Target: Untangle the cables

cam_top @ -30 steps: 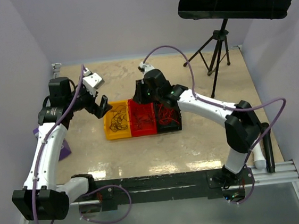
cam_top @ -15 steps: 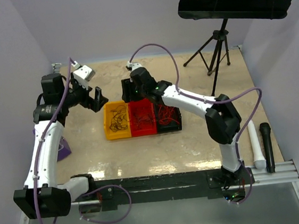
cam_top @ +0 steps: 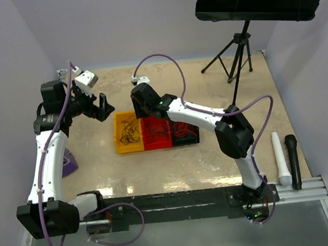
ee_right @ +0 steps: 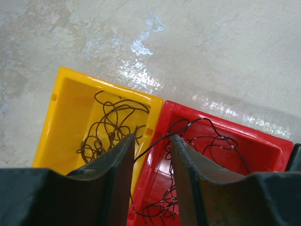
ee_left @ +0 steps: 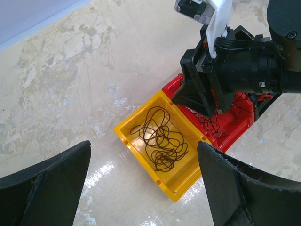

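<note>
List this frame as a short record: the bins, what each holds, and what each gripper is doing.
bins: yellow bin, red bin, black bin, side by side on the table
yellow bin: dark wire tangle
red bin: dark curly wires
black bin: red wires
left gripper: open, empty, raised beside the yellow bin's left side
right gripper: jaws apart, over the yellow-red seam; one thin wire crosses the gap, contact unclear

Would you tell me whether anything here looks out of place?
One dark wire crosses the wall between the yellow bin and red bin, passing between the right gripper's fingers instead of lying inside one bin.
</note>
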Available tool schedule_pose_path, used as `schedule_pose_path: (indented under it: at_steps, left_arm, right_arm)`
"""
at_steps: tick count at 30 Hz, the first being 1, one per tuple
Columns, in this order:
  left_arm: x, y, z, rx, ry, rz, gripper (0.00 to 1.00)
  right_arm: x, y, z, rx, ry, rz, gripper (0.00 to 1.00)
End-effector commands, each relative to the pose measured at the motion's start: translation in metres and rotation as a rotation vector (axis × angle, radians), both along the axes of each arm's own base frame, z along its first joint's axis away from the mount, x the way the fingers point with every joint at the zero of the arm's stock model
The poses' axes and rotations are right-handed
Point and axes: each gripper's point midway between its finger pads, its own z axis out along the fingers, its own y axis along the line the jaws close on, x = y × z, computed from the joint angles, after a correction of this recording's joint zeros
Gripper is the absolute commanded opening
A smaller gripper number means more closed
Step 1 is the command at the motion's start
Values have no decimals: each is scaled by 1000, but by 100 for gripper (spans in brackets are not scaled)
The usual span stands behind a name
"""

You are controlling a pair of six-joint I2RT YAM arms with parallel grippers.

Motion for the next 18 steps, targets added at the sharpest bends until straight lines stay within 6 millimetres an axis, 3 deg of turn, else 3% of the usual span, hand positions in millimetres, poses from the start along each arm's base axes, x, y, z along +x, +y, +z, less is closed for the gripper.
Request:
schedule_pose_path:
  at_steps: [1,7,12,14,18]
  left_arm:
    - [-2,2,6,11,-43,-9,100]
    - [-2,4,4,31,-50,-7,100]
    - [-2,5,2,34,-50,-7,100]
    - [-2,4,1,33,-47,-8,100]
    - [-2,4,0,27,-47,-10,100]
  right_arm:
    - [13,-3,18,9,-55,-56,37]
    - [12,-5,21,36,-58,-75,19]
    - [4,-18,29,43,-63,-99,0]
    - [-2,-25,26,39,-55,-98,0]
    - [-16,-37,-2,10,-7,-94,0]
